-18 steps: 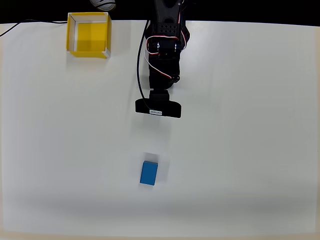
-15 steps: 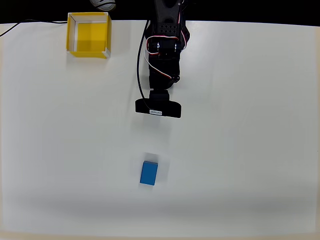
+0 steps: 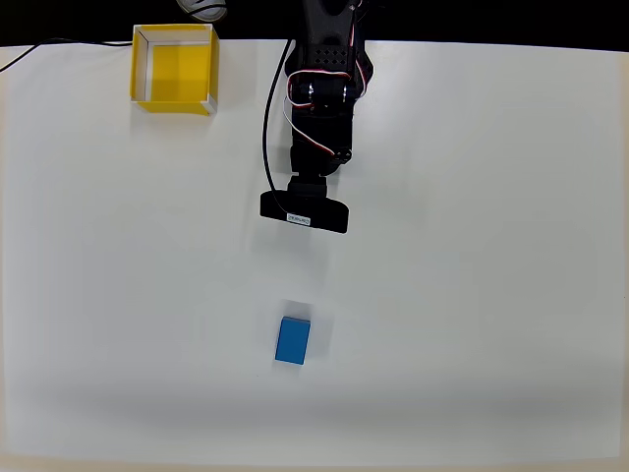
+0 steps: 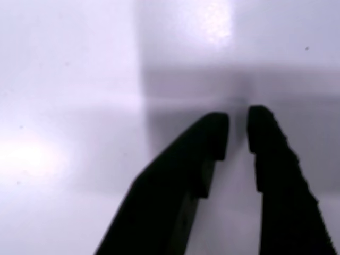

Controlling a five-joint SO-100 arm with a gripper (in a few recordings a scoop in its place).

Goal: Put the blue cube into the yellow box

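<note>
While the black arm reaches down from the top edge of the overhead view over the white tabletop, its wrist block sits roughly mid-picture, a bit above centre, with a small white label on its lower face. A black cable loops along the left side of the arm, and red and white wires show near the upper joint. End effector in the wrist view: two dark fingers nearly together, only a thin gap between the tips, nothing held between them, so effectively closed and empty; bare pale surface with a soft shadow behind them. In the overhead view the fingers themselves are hidden under the wrist block. Blue cube lies flat on the tabletop in the lower middle of the overhead view, below the wrist block and well apart from it, long side running roughly up-down in the picture, slightly tilted. Yellow box sits at the top left of the overhead view near the tabletop's far edge, open top, pale rims, yellow floor visible, nothing seen inside. Box is well apart from the cube and left of the arm. A thin dark cord crosses the top-left corner, and a grey rounded object shows at the top edge just above the box, too cropped to identify.
</note>
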